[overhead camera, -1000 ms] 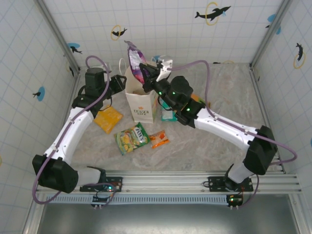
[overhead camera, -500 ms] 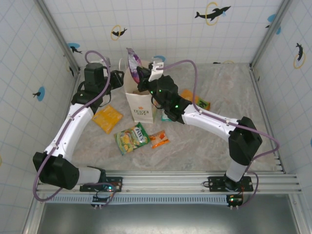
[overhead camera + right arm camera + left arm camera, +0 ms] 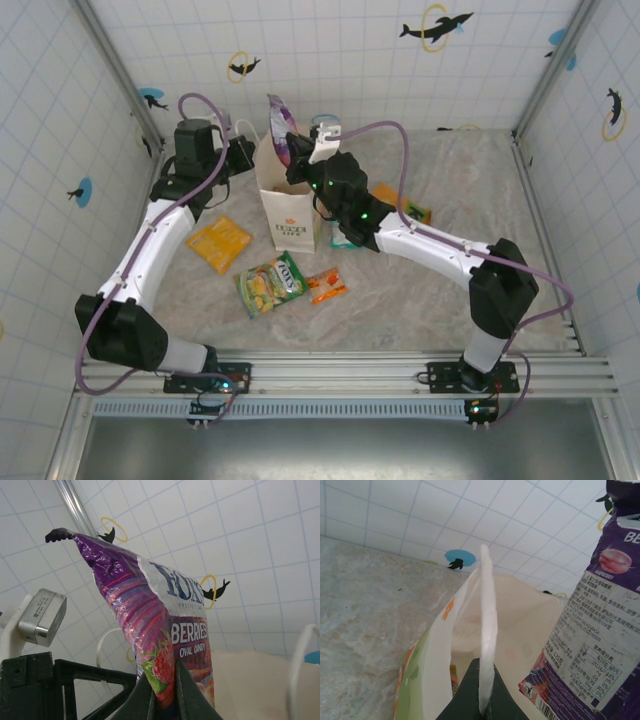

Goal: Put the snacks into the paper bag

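The white paper bag (image 3: pixel 290 215) stands upright at the back left of the table. My left gripper (image 3: pixel 252 153) is shut on the bag's left rim (image 3: pixel 487 630), the thin white edge pinched between its dark fingers (image 3: pixel 487 700). My right gripper (image 3: pixel 294 150) is shut on a purple berries snack packet (image 3: pixel 277 122), which stands upright over the bag's mouth. The same packet (image 3: pixel 170 625) rises from my right gripper (image 3: pixel 164 700), and it leans left over the bag's opening (image 3: pixel 600 615). More snacks lie on the table: yellow-orange (image 3: pixel 221 243), green (image 3: pixel 270 283), small orange (image 3: pixel 326 287).
A teal packet (image 3: pixel 346 238) lies half hidden under my right arm, and an orange one (image 3: pixel 402 207) lies behind it. Tiled walls close in the table at the back and on both sides. A white bag handle (image 3: pixel 300 670) loops up at the left.
My left gripper has closed on the bag's rim. My right arm has folded in towards the bag, and the purple packet stays over the opening.
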